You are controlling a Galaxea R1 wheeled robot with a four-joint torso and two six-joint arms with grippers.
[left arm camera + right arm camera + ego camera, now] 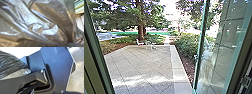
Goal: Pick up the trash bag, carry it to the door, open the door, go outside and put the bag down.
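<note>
I cannot tell whether my left end effector is wide, narrow or closed on anything, nor can I tell for my right end effector. The trash bag [36, 18] lies close against my left wrist camera, cut off all round, so I cannot make out its full shape; its thin plastic is shiny, greyish-brown and deeply creased, with pale glints on the folds. Dark, glossy plastic shows partly by my right wrist too.

Ahead, the glass door [219, 57] stands open on my right, its top and bottom cut off and its pane blurred by reflections. Past the doorway lies the paving [144, 65], a pale border [177, 72] along its right edge. Pale outdoor furniture [149, 45], too small to tell piece by piece, stands near its far edge, before a tree [141, 30]. Bushes [187, 46] grow beyond the right edge.
</note>
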